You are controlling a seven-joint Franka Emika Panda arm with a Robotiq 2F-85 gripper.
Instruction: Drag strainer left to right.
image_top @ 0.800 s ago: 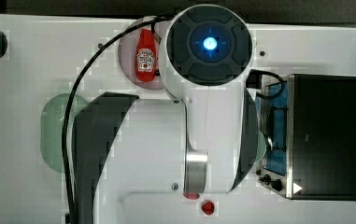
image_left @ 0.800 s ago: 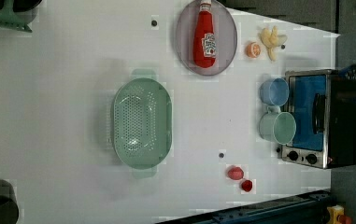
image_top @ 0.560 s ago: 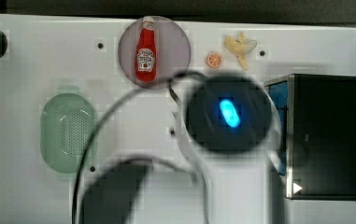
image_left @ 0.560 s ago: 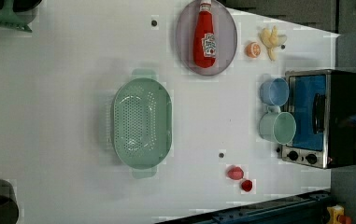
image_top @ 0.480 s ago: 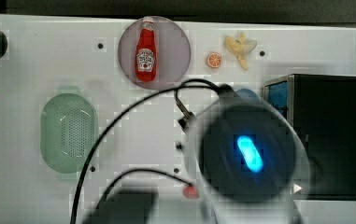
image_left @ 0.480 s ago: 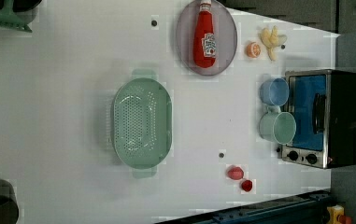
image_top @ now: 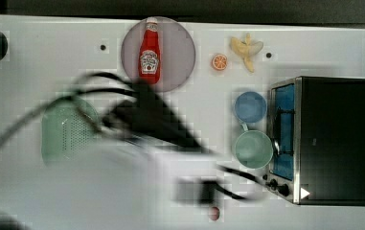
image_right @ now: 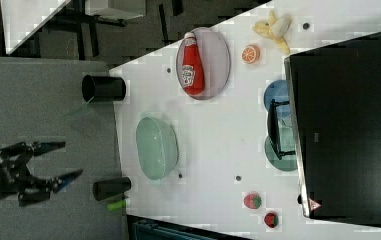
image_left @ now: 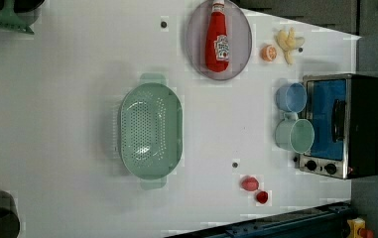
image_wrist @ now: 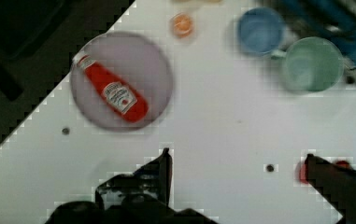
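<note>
The hand (image_right: 53, 162) is wide apart and holds nothing, low in the right view's left, far from the strainer (image_left: 150, 130). The drag has not started. Next it must reach the strainer's rim on the bench (image_left: 67, 99).

The strainer (image_left: 150, 130) is seen as pale mint plastic, finely perforated, with a soft sheen. The tabletop (image_left: 67, 99) is presented as smooth, matt white. The toaster oven (image_left: 343, 124) is finished in brushed metal and black casing. The ketchup bottle (image_left: 217, 37) is shown as glossy red plastic.
</note>
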